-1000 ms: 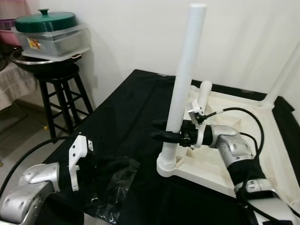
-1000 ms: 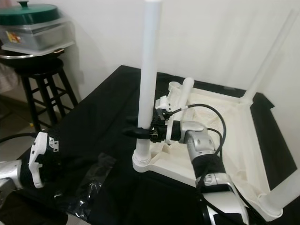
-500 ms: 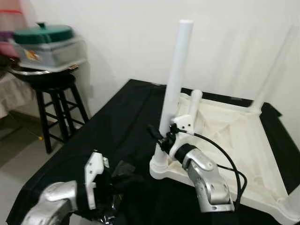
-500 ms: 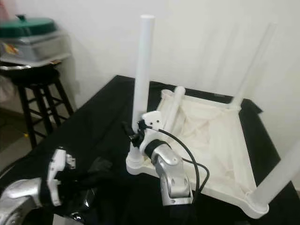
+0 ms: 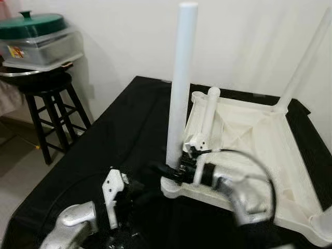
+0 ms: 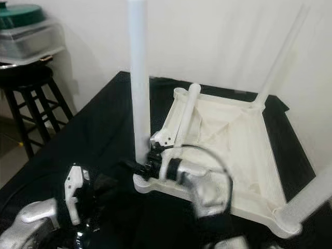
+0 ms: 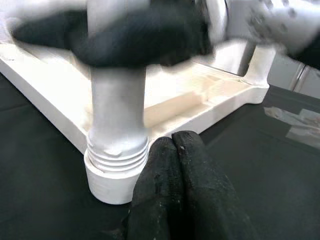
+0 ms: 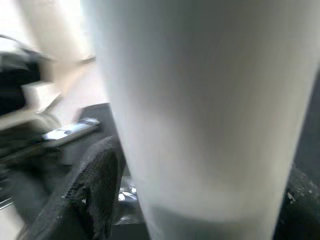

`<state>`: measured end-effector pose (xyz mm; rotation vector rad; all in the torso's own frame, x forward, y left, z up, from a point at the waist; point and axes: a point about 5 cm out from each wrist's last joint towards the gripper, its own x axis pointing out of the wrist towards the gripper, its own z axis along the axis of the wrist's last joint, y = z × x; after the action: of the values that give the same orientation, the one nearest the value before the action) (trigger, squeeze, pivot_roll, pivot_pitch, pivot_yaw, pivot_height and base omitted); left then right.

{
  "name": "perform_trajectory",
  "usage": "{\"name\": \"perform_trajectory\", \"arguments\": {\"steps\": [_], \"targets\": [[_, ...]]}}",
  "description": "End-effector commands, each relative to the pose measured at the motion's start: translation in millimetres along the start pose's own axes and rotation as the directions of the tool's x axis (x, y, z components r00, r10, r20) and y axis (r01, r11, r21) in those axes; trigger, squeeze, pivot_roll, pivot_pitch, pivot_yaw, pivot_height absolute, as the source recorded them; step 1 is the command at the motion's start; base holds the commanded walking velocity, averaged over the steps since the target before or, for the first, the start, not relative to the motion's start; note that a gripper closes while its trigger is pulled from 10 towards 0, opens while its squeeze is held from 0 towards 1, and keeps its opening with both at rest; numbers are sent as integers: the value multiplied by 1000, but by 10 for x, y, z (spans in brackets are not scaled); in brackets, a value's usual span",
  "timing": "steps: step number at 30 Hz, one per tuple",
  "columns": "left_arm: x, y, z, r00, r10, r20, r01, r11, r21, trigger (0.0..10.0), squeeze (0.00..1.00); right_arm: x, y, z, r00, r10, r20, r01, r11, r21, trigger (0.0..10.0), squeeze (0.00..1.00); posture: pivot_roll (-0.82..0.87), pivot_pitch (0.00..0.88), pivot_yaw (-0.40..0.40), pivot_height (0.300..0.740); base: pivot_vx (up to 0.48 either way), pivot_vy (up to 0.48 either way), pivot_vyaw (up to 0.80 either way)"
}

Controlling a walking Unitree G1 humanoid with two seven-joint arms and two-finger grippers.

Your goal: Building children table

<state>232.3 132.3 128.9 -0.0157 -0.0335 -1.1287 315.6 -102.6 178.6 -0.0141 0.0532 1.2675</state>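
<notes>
The white children's table top (image 5: pixel 259 135) lies upside down on the black cloth. One white leg (image 5: pixel 179 88) stands upright in the near left corner socket (image 5: pixel 174 188). My right gripper (image 5: pixel 171 170) is shut on this leg just above the socket; the leg (image 8: pixel 200 100) sits between its black fingers (image 8: pixel 95 185). My left gripper (image 7: pixel 172 150) is shut on nothing, its tips close to the threaded socket (image 7: pixel 117 165), low on the near left. A loose leg (image 5: pixel 209 111) lies inside the table top.
Two more legs stand at the far right corner (image 5: pixel 306 57) and the near right corner (image 6: pixel 311 197). A black stool (image 5: pixel 46 98) with a pan and a green-lidded container (image 5: pixel 36 31) stands beyond the table's left edge. The white wall is close behind.
The camera has shifted. My right gripper has slid down the upright leg toward its socket. My left gripper has come in closer to the socket.
</notes>
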Motion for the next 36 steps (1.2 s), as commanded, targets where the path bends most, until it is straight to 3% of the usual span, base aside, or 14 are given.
{"name": "perform_trajectory", "arguments": {"steps": [1,11,12,13,22,25,28,29,31,32,33,34,35,36], "targets": [[3,-2,-43,1000,11,-9,-11,1000,-4,10000,0,2,-40,25,999,37,12,-37,999,-6,10000,0,-9,0,-89,740,0,0,0],[34,-14,-64,1000,26,7,-26,1000,-9,10000,0,-7,-335,297,991,133,-5,-133,991,2,10000,0,9,0,-99,740,0,0,0],[35,-17,-67,1000,29,9,-28,1000,-9,10000,0,-7,-352,333,983,181,-12,-181,983,21,3059,0,16,0,-102,740,0,0,0],[34,-19,-68,999,30,10,-30,1000,-9,10000,0,-13,-355,340,973,230,-21,-229,973,43,0,0,18,0,-103,740,0,0,0],[20,-23,-74,1000,30,9,-29,1000,-9,10000,0,-121,-328,124,964,265,-26,-261,960,103,0,0,8,0,-94,740,0,0,0],[15,-24,-74,1000,25,8,-25,1000,-10,10000,0,-181,-263,1,975,221,-15,-219,971,97,0,0,-1,0,-91,740,0,0,0],[6,-17,-72,1000,22,5,-22,1000,-8,10000,0,-150,-92,-164,1000,4,-10,-3,996,86,0,0,-26,0,-84,740,0,0,0],[6,-17,-72,1000,22,5,-22,1000,-8,10000,0,-150,-92,-164,1000,4,-10,-3,996,86,0,0,-26,0,-84,740,0,0,0],[5,-13,-70,1000,20,2,-20,1000,-6,10000,0,-29,-68,-289,940,-338,-52,341,937,81,0,0,-35,0,-90,740,0,0,0],[5,-13,-70,1000,20,2,-20,1000,-6,10000,0,-29,-68,-289,940,-338,-52,341,937,81,0,0,-35,0,-90,740,0,0,0],[5,-3,-61,1000,20,3,-20,1000,-7,10000,0,93,173,-490,861,-498,-102,509,842,178,0,0,-58,0,-75,740,0,0,0],[5,-3,-61,1000,20,3,-20,1000,-7,10000,0,93,173,-490,861,-498,-102,509,842,178,0,0,-58,0,-75,740,0,0,0],[6,10,-61,1000,20,3,-20,1000,-7,10000,0,108,245,-436,784,-613,-94,620,778,101,0,0,-80,0,-50,740,0,0,0],[13,17,-59,1000,19,3,-19,1000,-9,10000,0,89,239,-398,748,-659,-76,663,740,111,0,0,-113,0,-28,740,0,0,0]]}}
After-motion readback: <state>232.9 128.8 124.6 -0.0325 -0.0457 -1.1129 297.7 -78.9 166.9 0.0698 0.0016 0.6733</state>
